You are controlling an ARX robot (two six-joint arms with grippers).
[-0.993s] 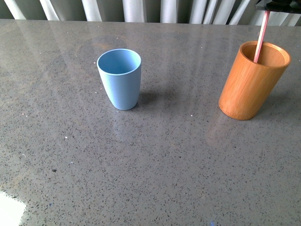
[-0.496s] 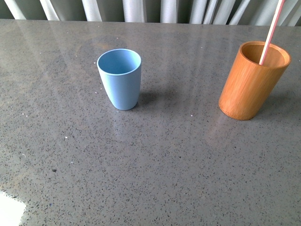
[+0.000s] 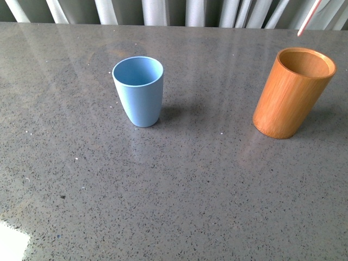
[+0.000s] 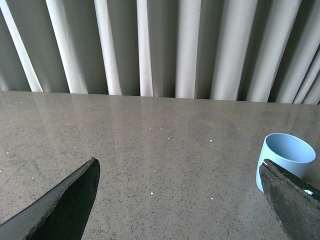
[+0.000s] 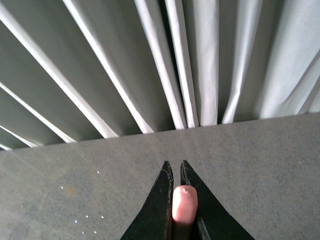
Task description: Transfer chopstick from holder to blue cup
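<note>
Transfer under way: the right claw (image 5: 176, 165) pinches the chopstick (image 5: 184, 204) between jaws drawn almost together, the pink stick running down from its grip. In the front view only the stick's lower end shows. It hangs free of the holder (image 3: 292, 92), which stands beneath this claw on the bench (image 3: 179, 190). The stick appears to be out of the holder, so the step in hand is the carry. The blue cup (image 3: 138, 89) stands upright well off to this claw's left, with nothing visible inside. The next move calls for a sweep leftward with the tip kept above both rims. The tip must then line up over the cup's small mouth before lowering. The left claw (image 4: 178, 162) gapes wide and holds nothing, with the cup near one of its fingers.
</note>
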